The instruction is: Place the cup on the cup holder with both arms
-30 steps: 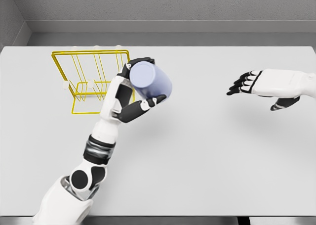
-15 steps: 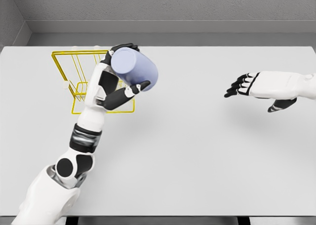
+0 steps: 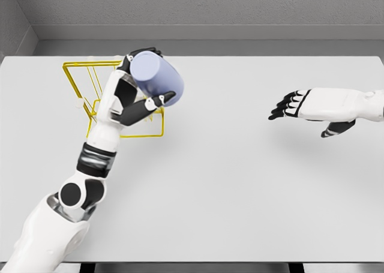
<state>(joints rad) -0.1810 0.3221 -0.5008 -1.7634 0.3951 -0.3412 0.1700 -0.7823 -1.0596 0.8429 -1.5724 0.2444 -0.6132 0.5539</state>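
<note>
One cup [image 3: 157,78] gripped in left hand [image 3: 133,96], above holder [image 3: 90,99]

No writing, label, brand, number or sign can be read anywhere in this view: the lavender cup [image 3: 157,78], the yellow wire cup holder [image 3: 84,87], the white table [image 3: 240,183] and the grey wall [image 3: 210,6] behind it all show plain, unmarked surfaces.

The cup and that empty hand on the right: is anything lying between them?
No. In the head view, only bare white table lies between the cup, held by the left hand, and the open right hand.
</note>
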